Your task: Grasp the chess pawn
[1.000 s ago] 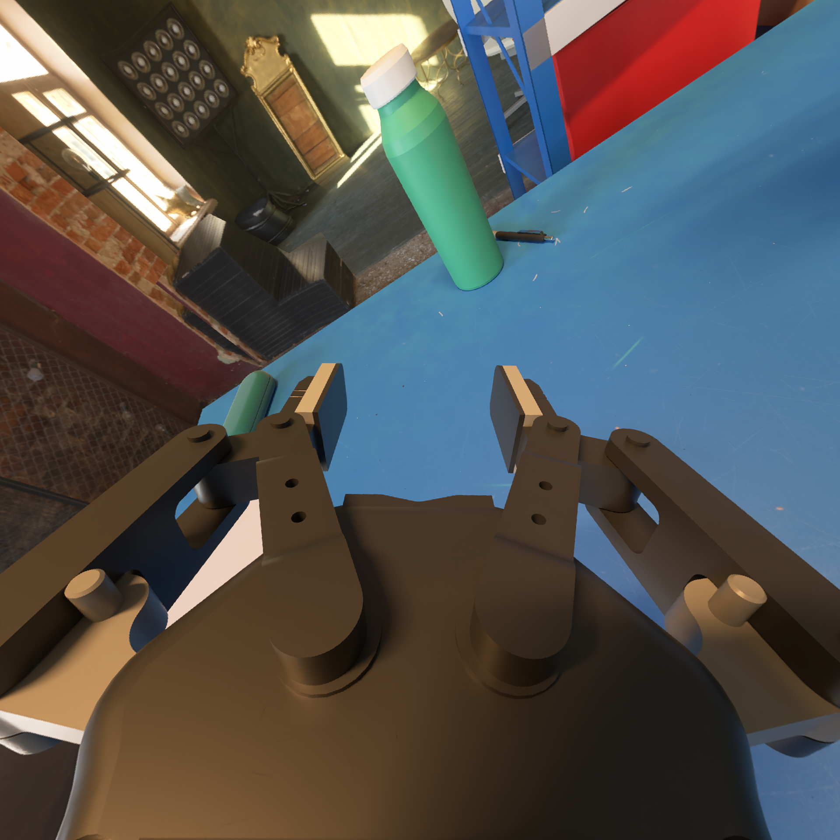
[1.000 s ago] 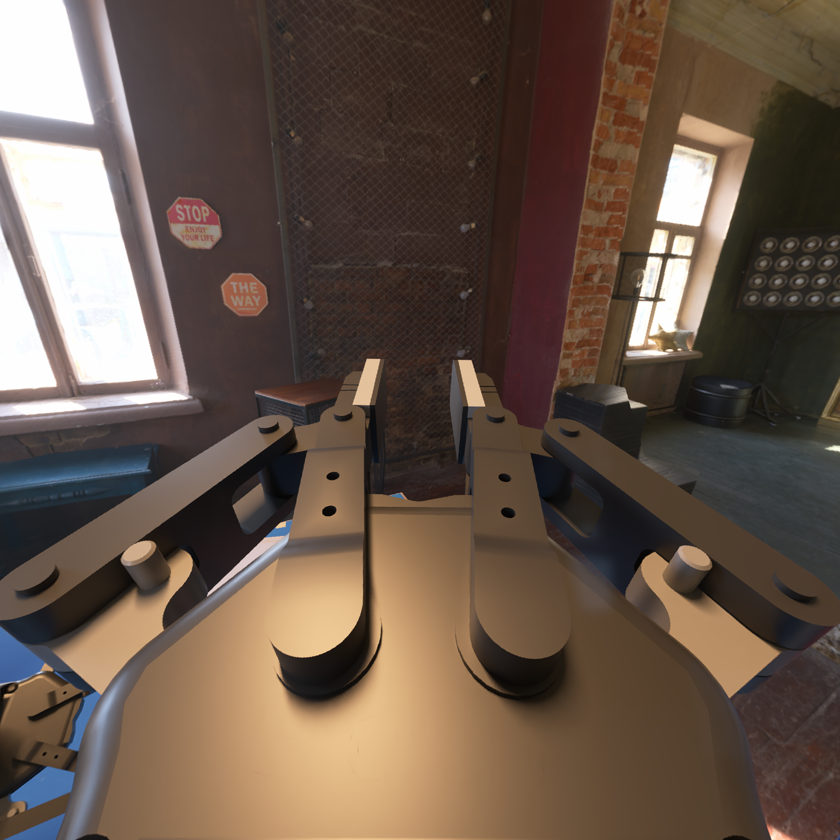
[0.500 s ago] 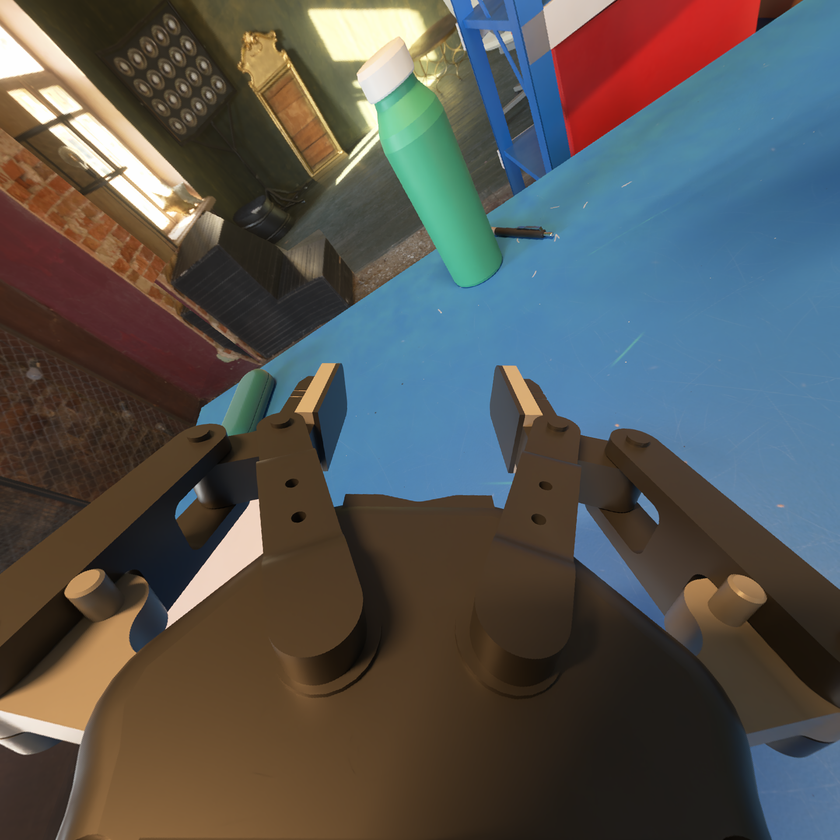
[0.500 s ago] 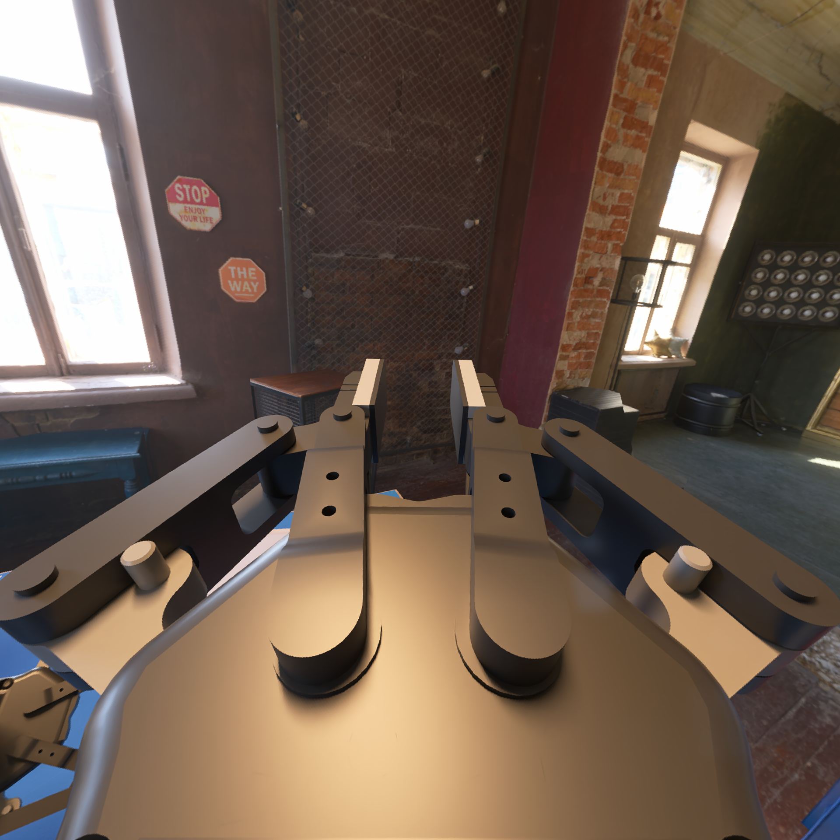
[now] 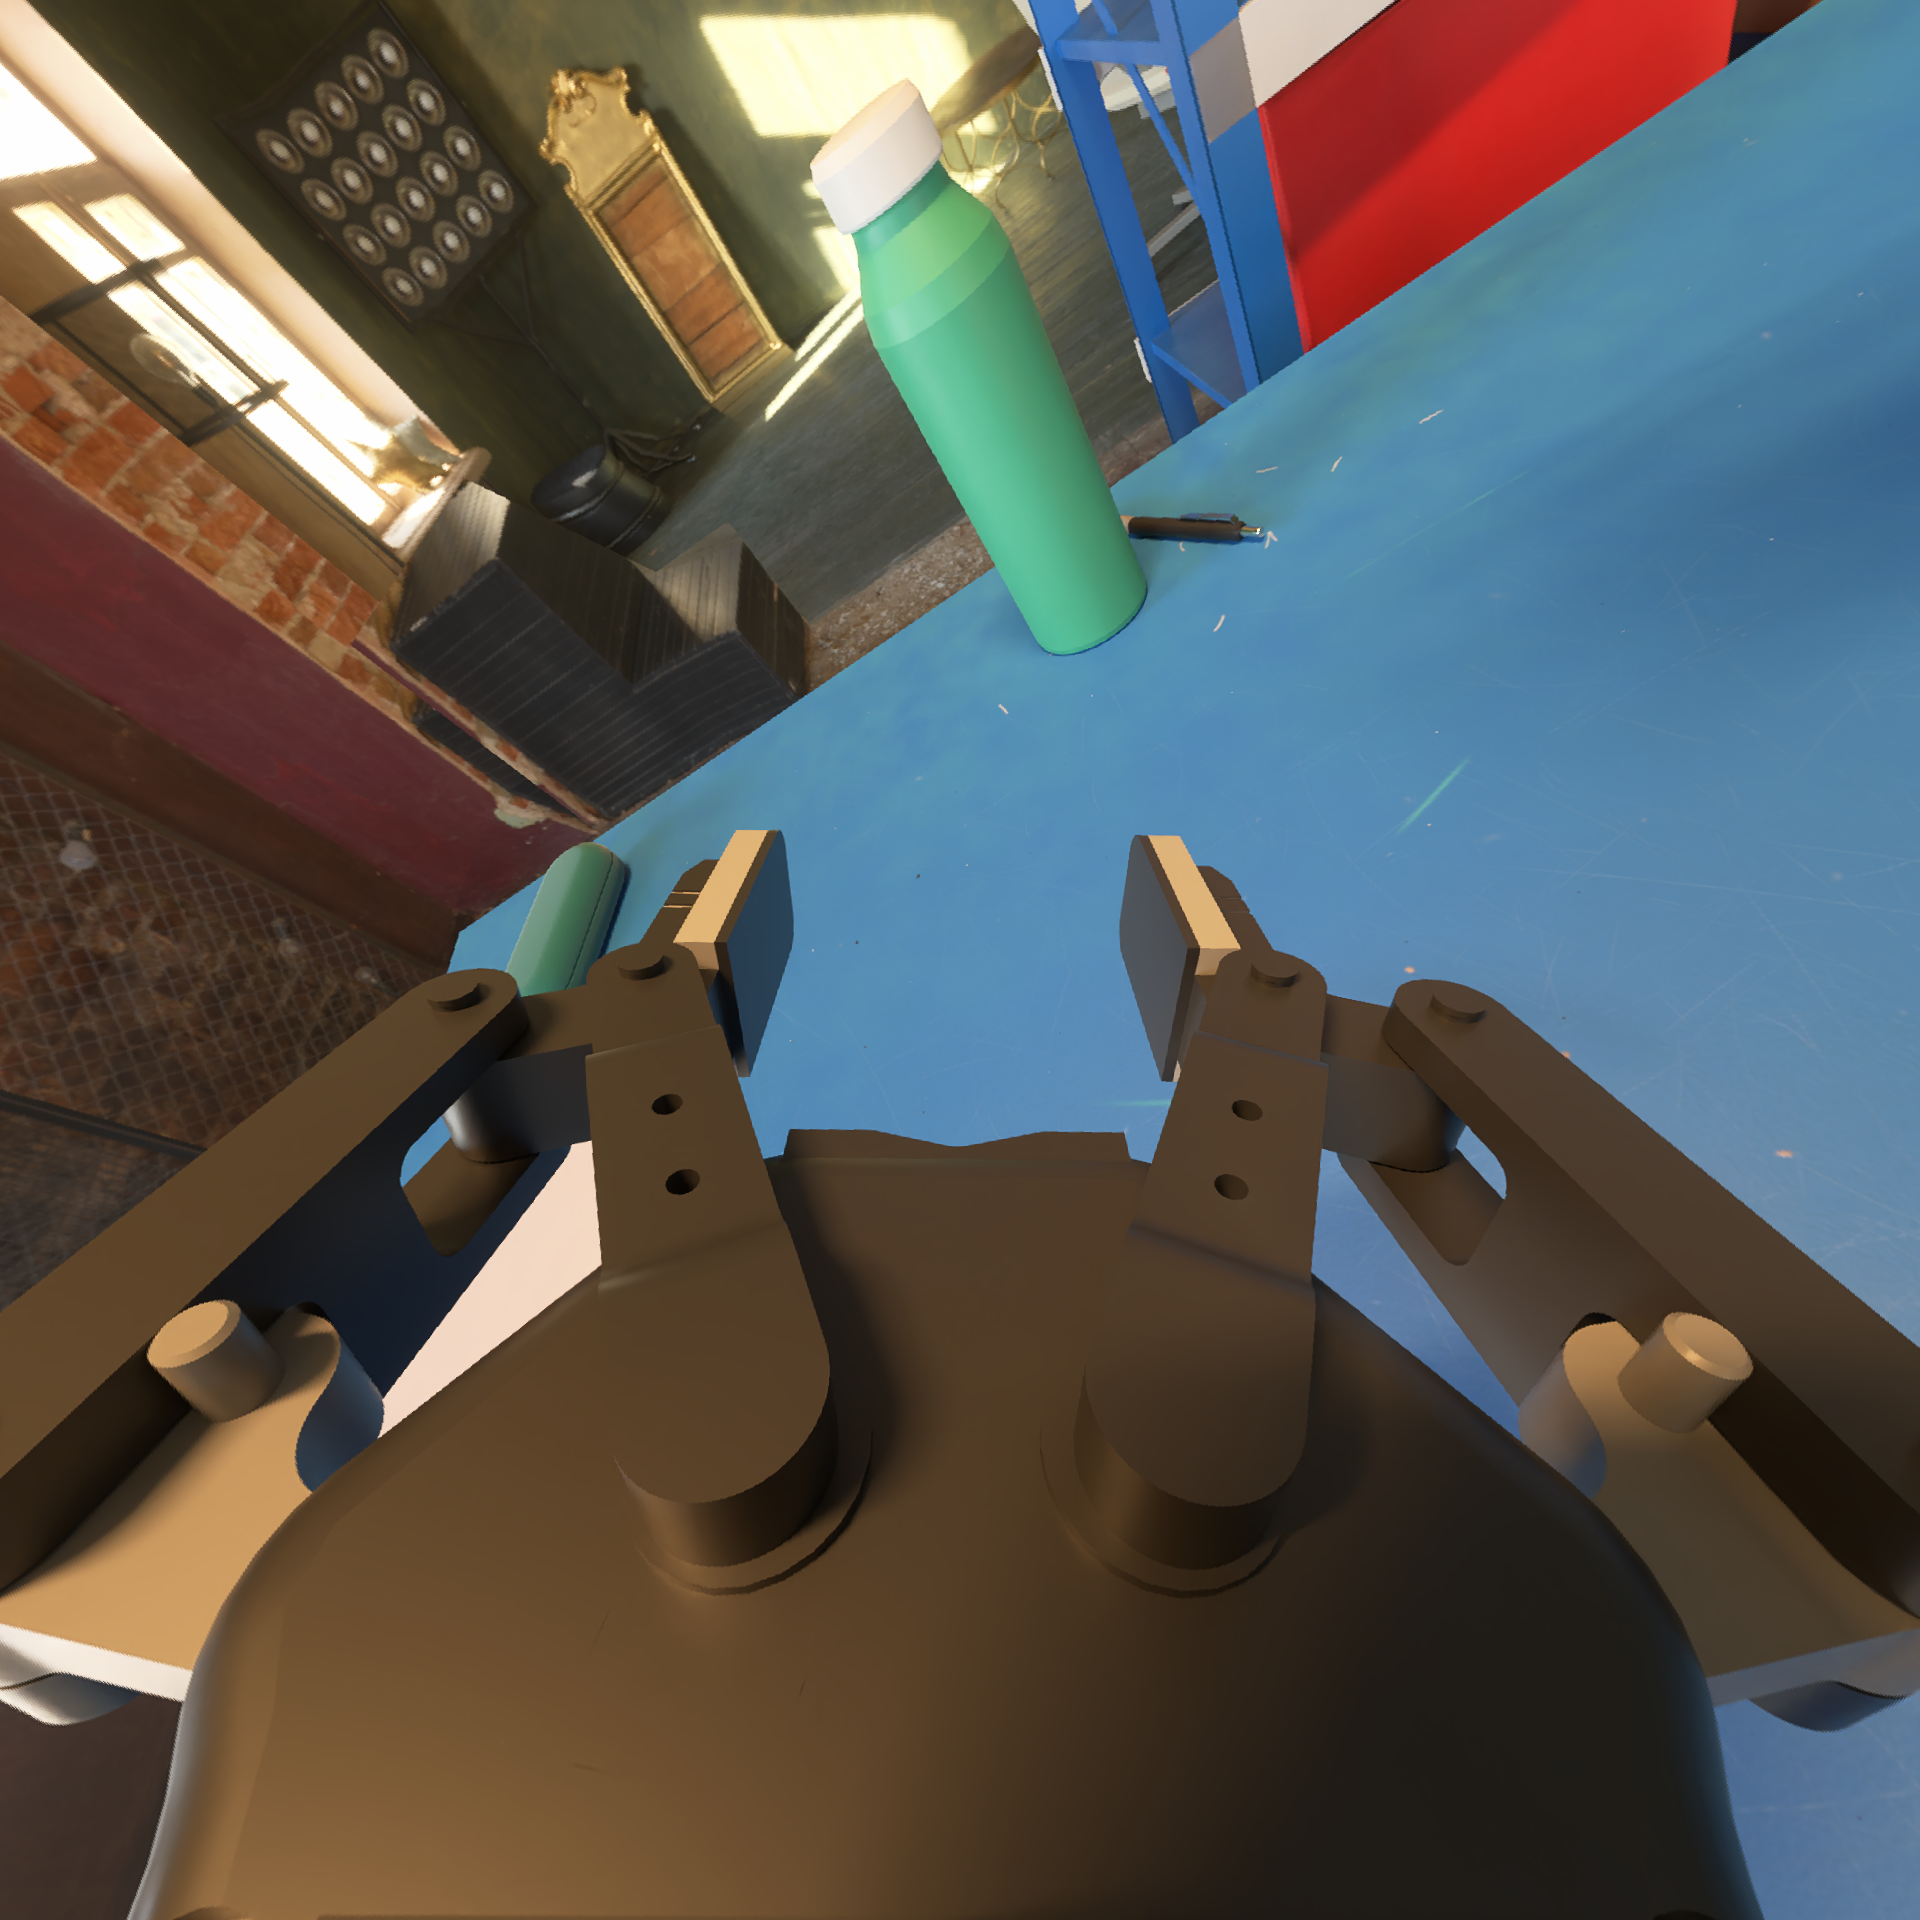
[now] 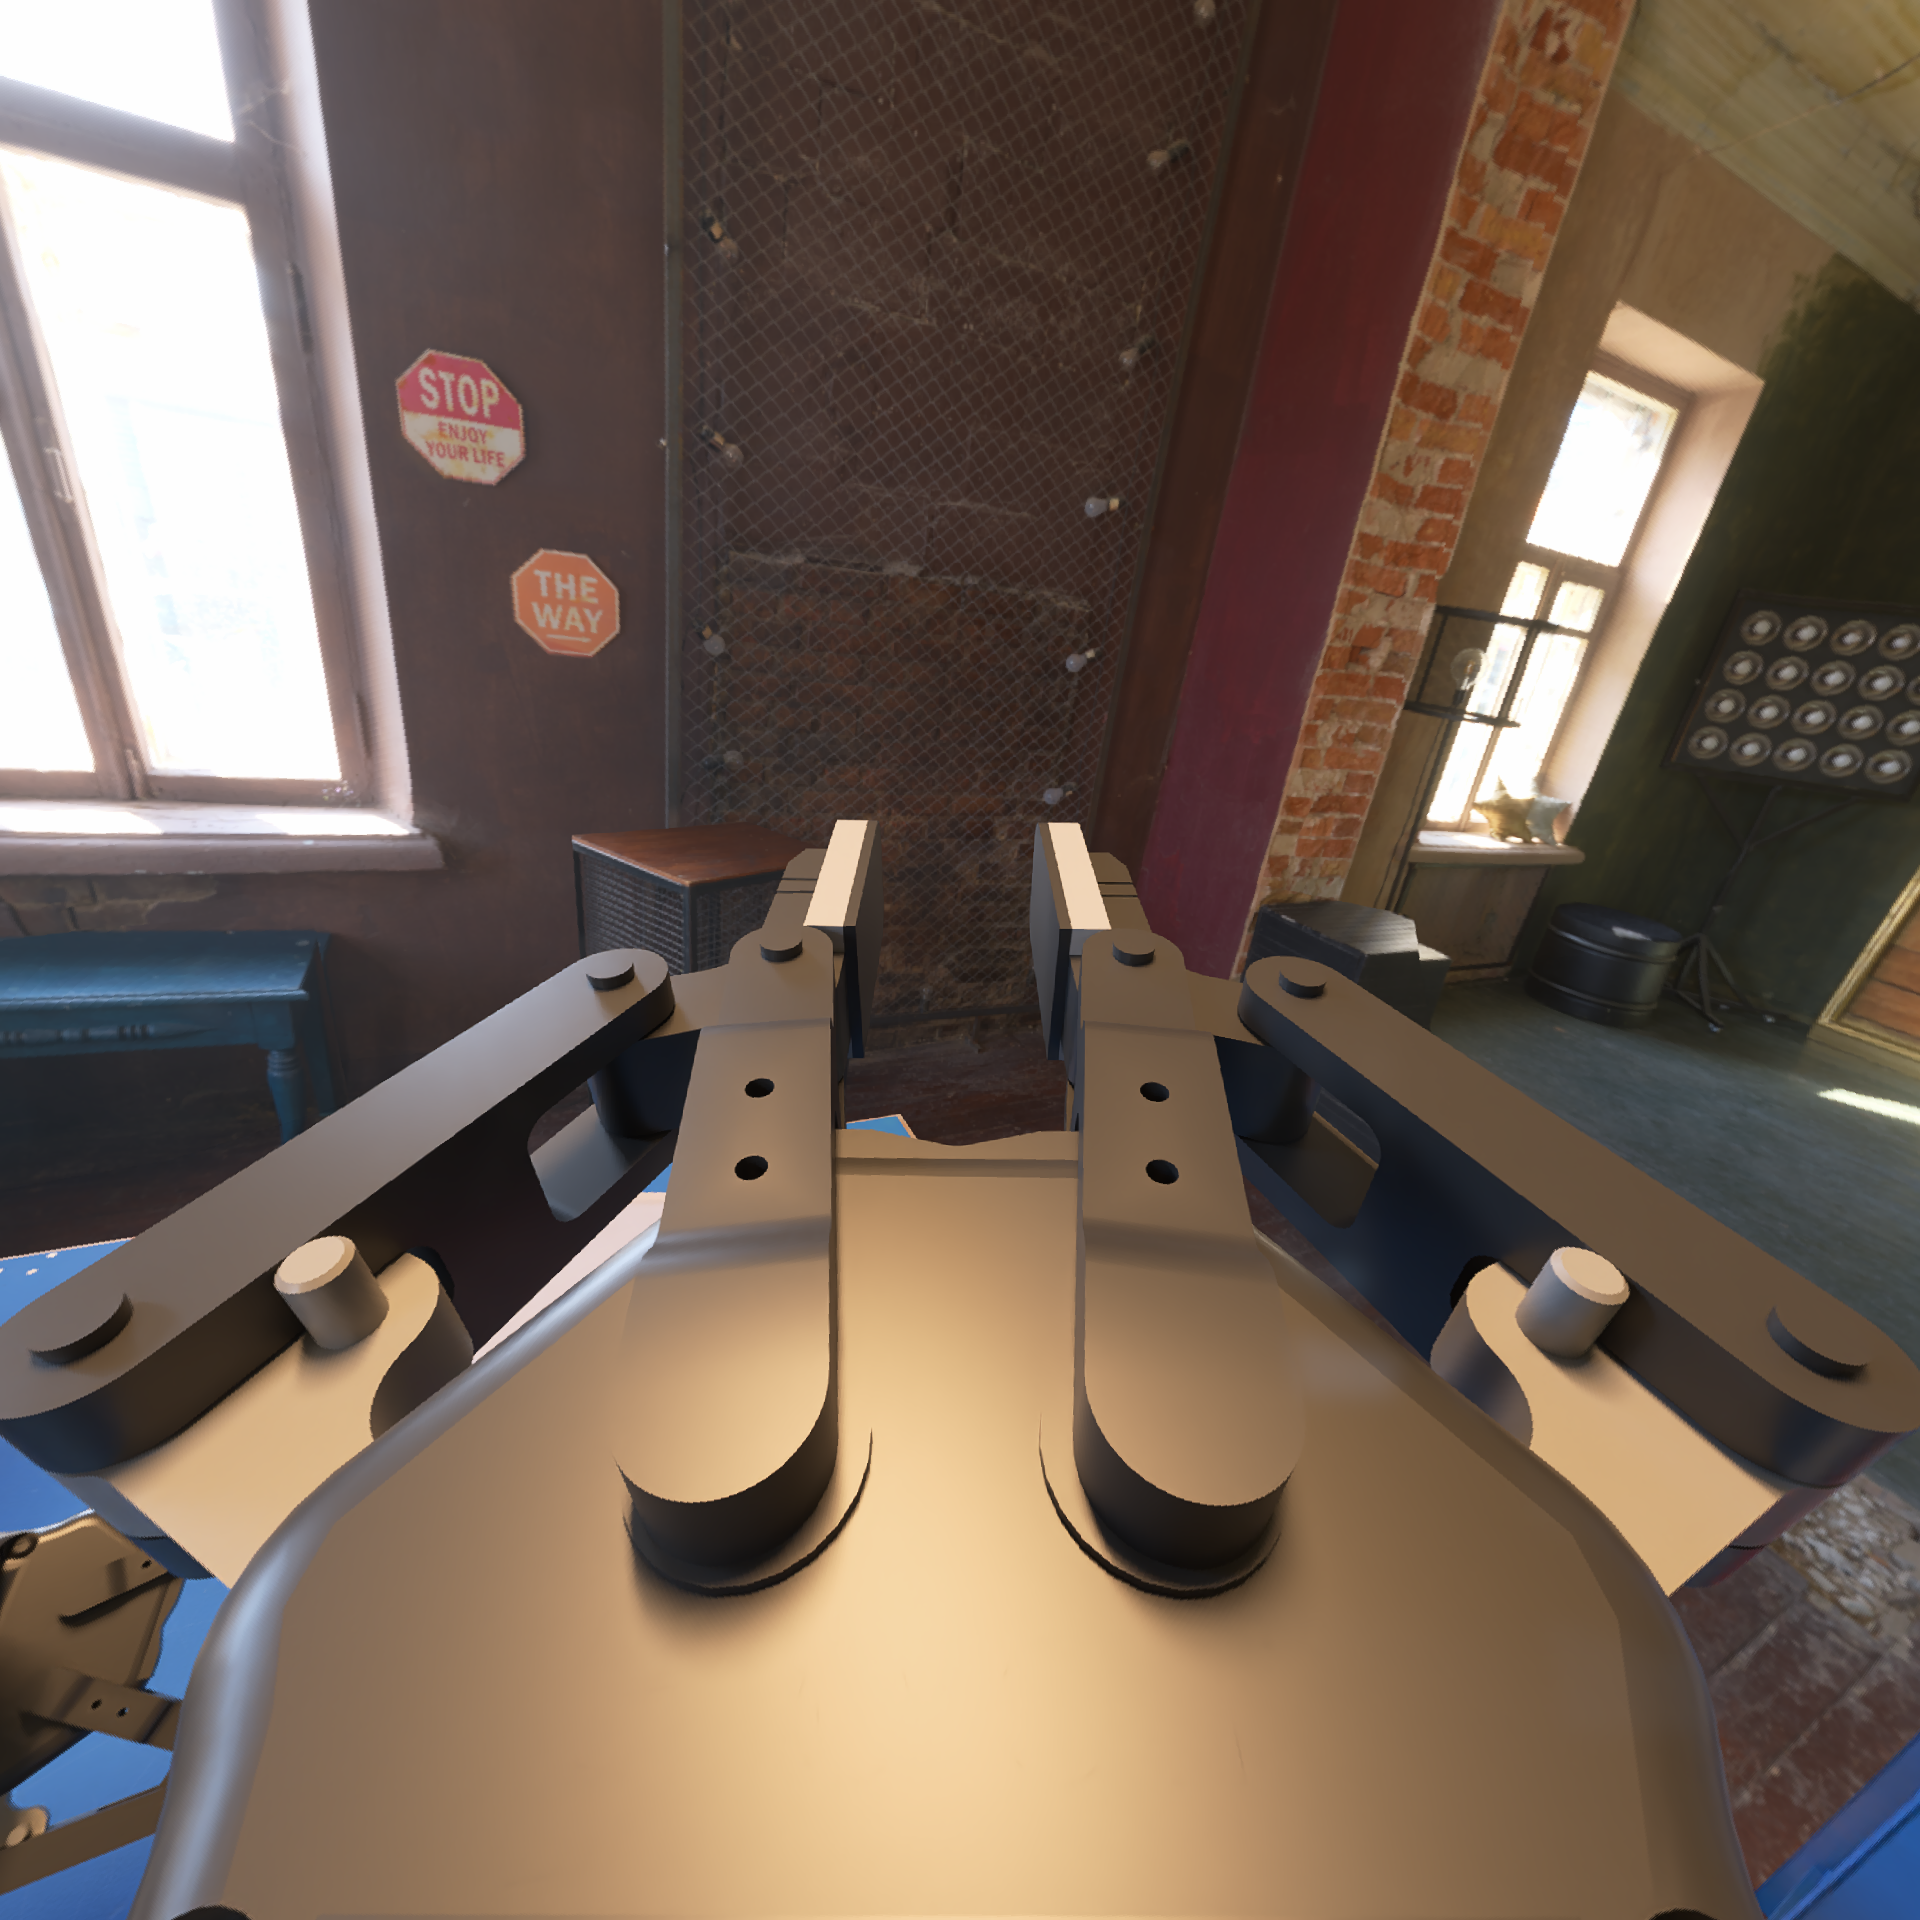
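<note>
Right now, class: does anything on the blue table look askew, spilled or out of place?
Nothing is spilled. The green bottle stands upright near the table edge, a dark pen lying beside it. One oddity: a green cylinder lies on its side at the table's corner, partly hidden behind the left hand. No pawn shows.

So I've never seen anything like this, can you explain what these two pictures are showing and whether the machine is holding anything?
Each picture comes from a camera on a robot arm's wrist, looking forward along its two dark metal fingers. In the left wrist view, the left gripper hangs open and empty above a blue table. On the table stand a tall green bottle with a white cap, a small dark pen behind it, and a green cylinder lying near the edge. In the right wrist view, the right gripper points out at the room, with a gap between its fingers, holding nothing. No chess pawn shows.
</note>
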